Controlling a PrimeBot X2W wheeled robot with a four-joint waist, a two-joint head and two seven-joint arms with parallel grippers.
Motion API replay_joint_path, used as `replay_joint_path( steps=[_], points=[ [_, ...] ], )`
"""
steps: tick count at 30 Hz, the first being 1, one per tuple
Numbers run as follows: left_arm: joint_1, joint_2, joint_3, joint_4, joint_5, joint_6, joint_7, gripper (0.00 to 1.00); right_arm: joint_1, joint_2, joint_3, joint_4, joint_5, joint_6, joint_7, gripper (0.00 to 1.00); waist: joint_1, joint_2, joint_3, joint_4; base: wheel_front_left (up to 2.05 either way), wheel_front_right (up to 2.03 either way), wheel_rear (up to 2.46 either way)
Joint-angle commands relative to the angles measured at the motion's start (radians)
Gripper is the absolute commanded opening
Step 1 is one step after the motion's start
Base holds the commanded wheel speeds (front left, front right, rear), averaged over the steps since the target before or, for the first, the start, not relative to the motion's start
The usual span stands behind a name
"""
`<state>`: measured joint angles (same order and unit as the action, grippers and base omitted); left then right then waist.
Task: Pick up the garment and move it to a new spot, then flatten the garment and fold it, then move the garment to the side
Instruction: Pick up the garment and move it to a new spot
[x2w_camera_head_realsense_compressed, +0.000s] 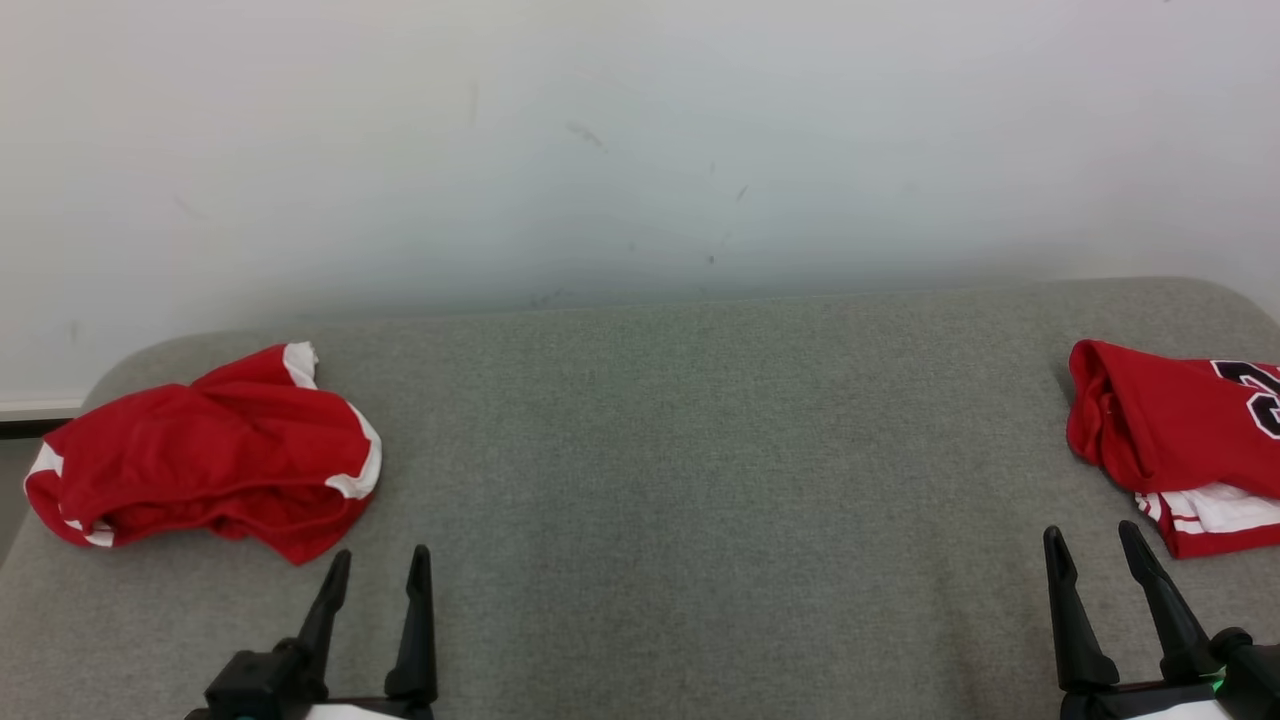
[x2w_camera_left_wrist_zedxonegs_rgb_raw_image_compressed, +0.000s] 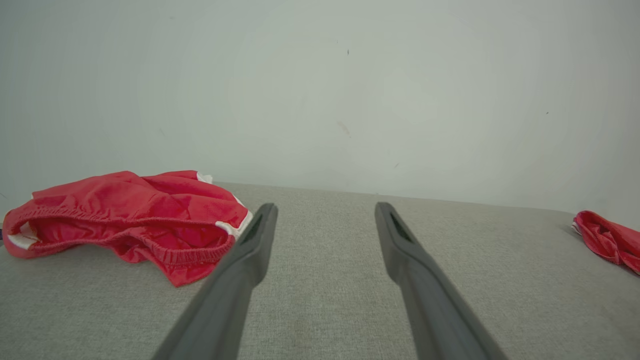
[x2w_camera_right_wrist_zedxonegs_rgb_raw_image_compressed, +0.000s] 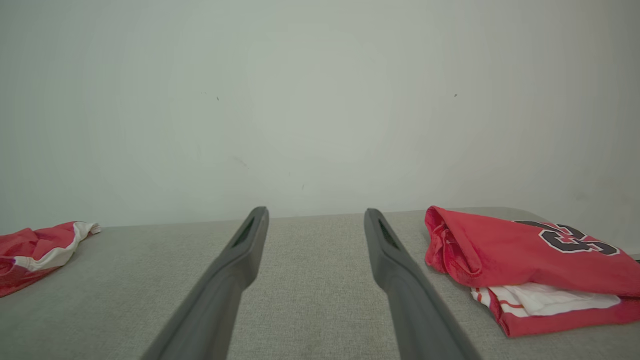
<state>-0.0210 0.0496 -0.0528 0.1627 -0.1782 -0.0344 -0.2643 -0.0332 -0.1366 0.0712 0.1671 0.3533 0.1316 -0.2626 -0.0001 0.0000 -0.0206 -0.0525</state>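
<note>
While the crumpled shorts (x2w_camera_head_realsense_compressed: 205, 455) lie on the grey cushion (x2w_camera_head_realsense_compressed: 700, 450) just ahead and left of the left gripper (x2w_camera_head_realsense_compressed: 381, 553), it points forward, fingers wide and empty. So does the right gripper (x2w_camera_head_realsense_compressed: 1090, 530), near a folded jersey (x2w_camera_head_realsense_compressed: 1160, 430).

garment (x2w_camera_head_realsense_compressed: 205, 450): matt knit cloth | tabletop cover (x2w_camera_head_realsense_compressed: 700, 480): rough woven fabric

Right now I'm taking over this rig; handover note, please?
Left tool: open, empty, just short of the crumpled red garment with white trim at the left of the grey fabric surface.
Right tool: open, empty, beside the folded red jersey with a black number at the right.
Done: that jersey looks folded and set aside.
Left: pick up, flatten, fold and move the crumpled one.
</note>
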Motion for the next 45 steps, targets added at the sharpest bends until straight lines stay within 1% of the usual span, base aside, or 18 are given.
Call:
replay_joint_path(
  steps=[1,5,9,25,30,33,37,43,45],
  points=[
    [-0.007,0.003,0.000,0.002,-0.004,0.001,0.001,1.00,-0.007,-0.001,0.001,0.004,0.003,-0.002,-0.003,1.00,0.0001,0.0000,0.000,0.001,0.00,0.00,0.00],
    [-0.013,0.003,-0.005,0.005,0.000,0.000,0.001,1.00,-0.004,0.001,0.007,0.008,0.007,-0.002,-0.003,1.00,0.0001,0.0000,-0.001,0.017,0.00,0.00,0.00],
    [-0.018,0.003,-0.008,0.003,0.000,0.007,0.001,1.00,-0.001,-0.002,0.017,0.013,0.011,-0.002,-0.002,1.00,0.0001,0.0000,0.000,0.055,0.00,0.00,0.00],
    [-0.017,0.003,0.019,0.014,0.024,0.006,0.001,1.00,-0.041,0.024,0.112,0.040,0.028,-0.002,-0.001,1.00,0.0001,0.0000,0.009,0.281,0.00,0.00,0.00],
    [-0.018,0.003,0.031,0.011,0.024,0.004,0.001,1.00,-0.049,0.024,0.128,0.046,0.031,-0.002,-0.001,1.00,0.0001,0.0000,0.020,0.333,0.00,0.00,0.00],
    [-0.022,0.003,0.035,0.009,0.021,0.002,0.001,1.00,-0.055,0.023,0.132,0.048,0.031,-0.002,-0.001,1.00,0.0001,0.0000,0.028,0.347,0.00,0.00,0.00],
    [-0.029,0.003,0.037,0.009,0.018,0.004,0.001,1.00,-0.065,0.018,0.138,0.049,0.032,-0.002,-0.001,1.00,0.0001,0.0000,0.035,0.348,0.00,0.00,0.00],
    [-0.078,0.004,0.040,0.020,0.030,-0.012,0.001,1.00,-0.079,0.010,0.150,0.045,0.033,-0.002,-0.001,1.00,0.0001,0.0000,0.052,0.317,0.00,0.00,0.00],
    [-0.118,0.017,0.036,0.038,0.035,-0.023,0.001,1.00,-0.088,0.007,0.150,0.043,0.030,-0.002,-0.001,1.00,0.0001,0.0000,0.061,0.299,0.00,0.00,0.00]
  ],
)
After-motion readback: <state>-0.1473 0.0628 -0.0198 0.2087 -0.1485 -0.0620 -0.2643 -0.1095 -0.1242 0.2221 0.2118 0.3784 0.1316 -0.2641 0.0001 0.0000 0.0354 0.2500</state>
